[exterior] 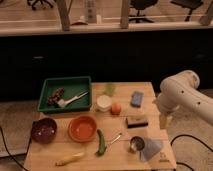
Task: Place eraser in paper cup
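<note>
The eraser (137,120), a small block with a dark top and tan base, lies flat on the right half of the wooden table (125,160). To its left, toward the back, the white paper cup (104,102) stands upright. My white arm (181,94) reaches in from the right. Its gripper (164,121) hangs at the table's right edge, a short way right of the eraser and not touching it. Nothing shows in the gripper.
A green tray (50,84) with small items sits back left. A blue sponge (136,98) and an orange fruit (116,108) lie near the cup. In front are an orange bowl (82,128), dark bowl (44,130), green vegetable (101,142), banana (70,159), metal cup (136,145) and grey cloth (152,148).
</note>
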